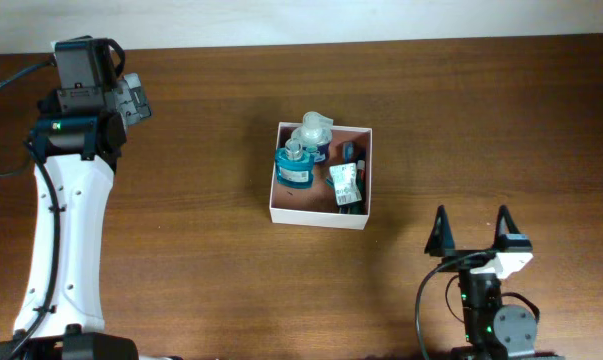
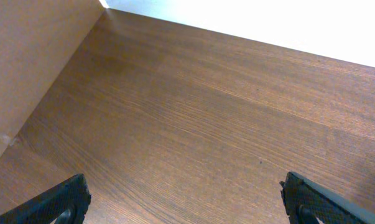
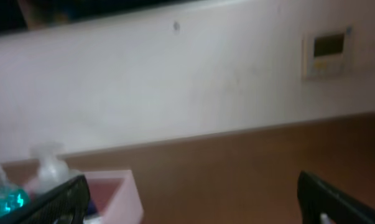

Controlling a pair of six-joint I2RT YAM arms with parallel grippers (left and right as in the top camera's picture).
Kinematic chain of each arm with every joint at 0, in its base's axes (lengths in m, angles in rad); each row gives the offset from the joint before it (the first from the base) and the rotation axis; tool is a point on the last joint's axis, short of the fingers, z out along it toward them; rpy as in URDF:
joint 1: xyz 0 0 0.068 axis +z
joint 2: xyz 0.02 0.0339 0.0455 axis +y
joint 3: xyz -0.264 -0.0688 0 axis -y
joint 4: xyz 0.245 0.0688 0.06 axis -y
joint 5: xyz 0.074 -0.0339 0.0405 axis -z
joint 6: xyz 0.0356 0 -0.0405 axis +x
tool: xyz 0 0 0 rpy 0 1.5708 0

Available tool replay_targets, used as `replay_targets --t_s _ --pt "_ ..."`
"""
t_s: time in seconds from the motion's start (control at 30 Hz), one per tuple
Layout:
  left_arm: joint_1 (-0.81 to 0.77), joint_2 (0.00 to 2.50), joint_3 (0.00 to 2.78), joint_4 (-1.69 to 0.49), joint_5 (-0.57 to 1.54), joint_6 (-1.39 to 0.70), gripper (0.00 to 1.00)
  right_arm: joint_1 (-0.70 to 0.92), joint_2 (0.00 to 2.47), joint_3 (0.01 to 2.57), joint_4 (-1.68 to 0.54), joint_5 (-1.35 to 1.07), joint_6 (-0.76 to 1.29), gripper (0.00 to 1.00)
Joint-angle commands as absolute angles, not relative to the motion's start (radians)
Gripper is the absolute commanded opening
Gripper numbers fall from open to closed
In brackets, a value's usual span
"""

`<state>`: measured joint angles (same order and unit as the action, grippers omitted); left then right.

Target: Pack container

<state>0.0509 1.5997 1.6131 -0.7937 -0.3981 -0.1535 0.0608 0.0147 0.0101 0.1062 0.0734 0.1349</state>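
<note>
The container (image 1: 319, 220) is a square white-walled box with a pinkish-brown inside, at the middle of the table. In it stand a teal bottle (image 1: 297, 166) and a clear pump bottle (image 1: 316, 129), with a small sachet (image 1: 343, 182) and a dark item (image 1: 351, 153) beside them. My left gripper (image 1: 136, 98) is open at the far left, well away from the box. My right gripper (image 1: 471, 222) is open near the front edge, right of the box. In the right wrist view the container's corner (image 3: 124, 194) and the teal bottle (image 3: 7, 200) show at lower left. The left gripper (image 2: 190, 200) has only bare wood under it.
A dark wooden table (image 1: 201, 250) spreads around the box. A white wall (image 3: 175, 81) with a small panel (image 3: 327, 53) runs behind it. The left arm's white link (image 1: 66, 240) lies along the left side.
</note>
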Motion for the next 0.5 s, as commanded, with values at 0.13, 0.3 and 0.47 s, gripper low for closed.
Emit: replay_targets --t_s 0.13,0.3,0.47 --pt "0.053 1.599 1.613 -0.791 -0.408 -0.151 0.99 0.065 0.003 0.006 -0.065 0.038 0.074 0.98" --pt "0.053 1.599 1.613 -0.791 -0.408 -0.151 0.99 0.065 0.004 0.006 -0.081 0.033 -0.022 0.98" --pt "0.053 1.599 1.613 -0.791 -0.408 -0.151 0.99 0.065 0.004 0.006 -0.08 0.033 -0.022 0.98"
